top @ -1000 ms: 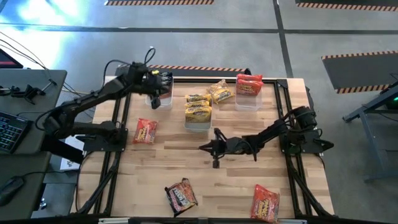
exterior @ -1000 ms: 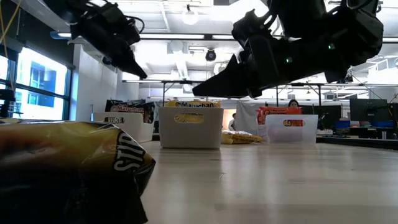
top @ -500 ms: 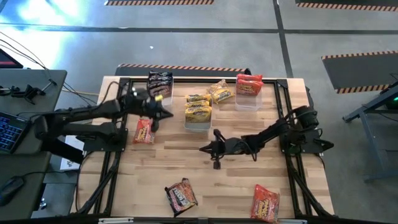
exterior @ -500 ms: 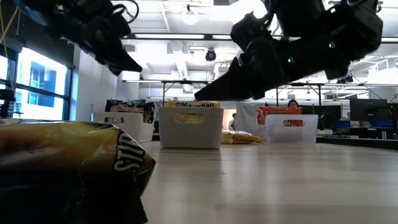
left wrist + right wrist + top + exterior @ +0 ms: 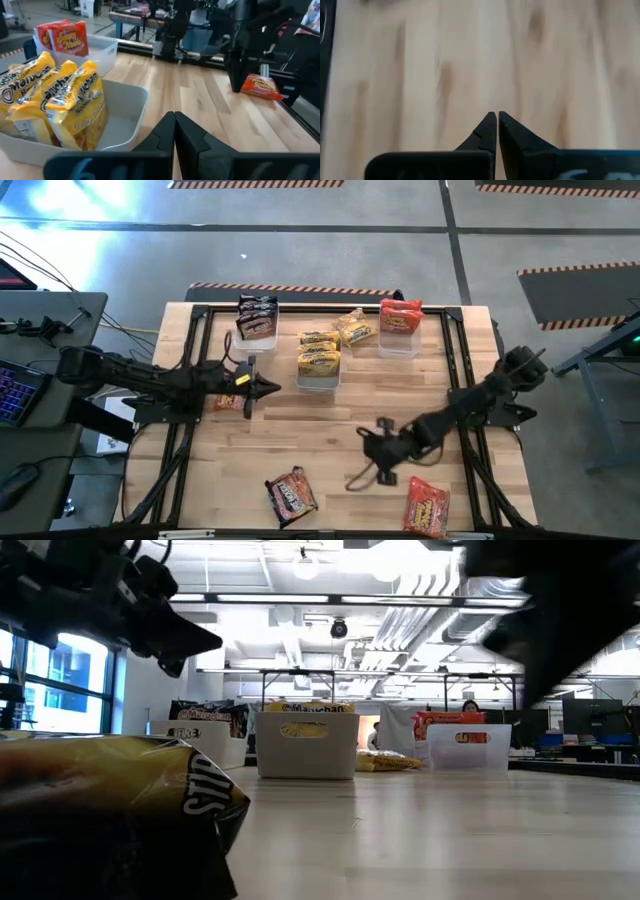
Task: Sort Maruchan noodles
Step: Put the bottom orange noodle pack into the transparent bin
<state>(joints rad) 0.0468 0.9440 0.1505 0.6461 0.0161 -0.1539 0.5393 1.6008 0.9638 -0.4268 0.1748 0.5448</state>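
Note:
Maruchan noodles stand sorted in three clear bins at the far side: dark packets, yellow packets and red packets. A loose yellow packet lies flat between the bins. Also flat on the table are a red packet, partly under my left arm, a dark packet near the front edge and a red packet at the front right. My left gripper is shut and empty, pointing level toward the right. My right gripper is shut and empty, slanting down over bare wood.
Black frame rails run along the table's left and right sides. The dark packet fills the low view's near left. The wood between the bins and the front packets is bare. A desk with a keyboard stands off the table's left.
My left gripper has left the dark-packet bin. It has come down toward the near edge and swung level, and it now points right beside the red packet. In the last half second my right gripper has swung toward the near edge and tipped downward. Both stayed shut.

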